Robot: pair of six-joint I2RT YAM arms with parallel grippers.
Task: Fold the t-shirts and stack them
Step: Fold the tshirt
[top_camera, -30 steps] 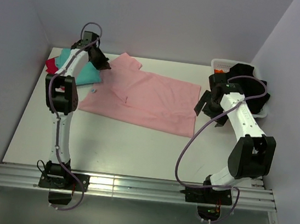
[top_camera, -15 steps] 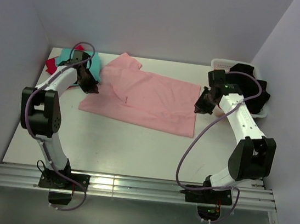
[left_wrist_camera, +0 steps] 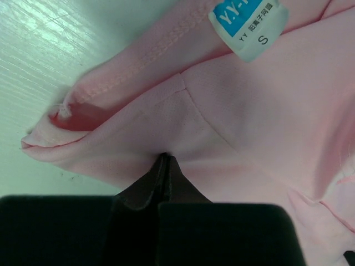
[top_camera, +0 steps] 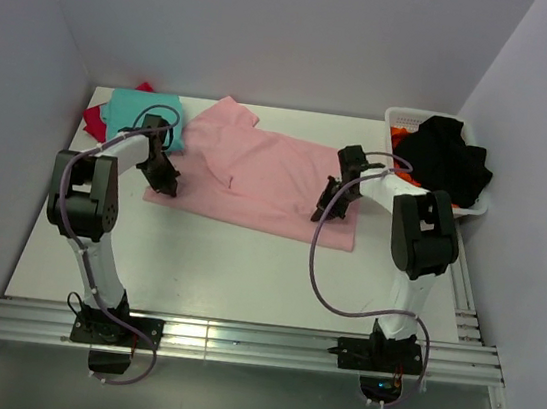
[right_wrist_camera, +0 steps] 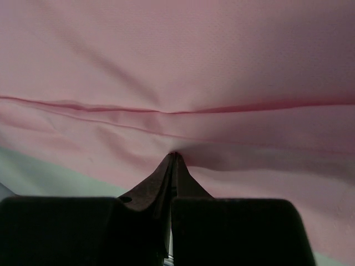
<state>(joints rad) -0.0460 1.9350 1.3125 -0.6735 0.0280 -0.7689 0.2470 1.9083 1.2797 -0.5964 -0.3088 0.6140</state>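
Observation:
The light pink t-shirt [top_camera: 257,174] lies spread flat across the middle of the table. My left gripper [top_camera: 166,186] is down at its near left corner, shut on a pinch of pink cloth [left_wrist_camera: 233,127] beside the collar and its blue and white size label [left_wrist_camera: 248,26]. My right gripper [top_camera: 324,212] sits on the shirt's near right part, jaws shut on a fold of pink cloth [right_wrist_camera: 177,72] close to a hem seam. In the wrist views both gripper tips [left_wrist_camera: 166,159] [right_wrist_camera: 175,157] are buried in puckered fabric. A folded teal t-shirt [top_camera: 143,107] rests on a red one [top_camera: 93,120] at the back left.
A white basket [top_camera: 404,115] at the back right holds a black garment [top_camera: 449,159] and something orange. Grey walls close in the table on the left, back and right. An aluminium rail [top_camera: 235,341] carries the arm bases at the near edge.
Both arms swung down onto the pink t-shirt's near edge. The right gripper went from open to shut on the cloth. The left gripper moved from near the teal shirt to the shirt's left corner.

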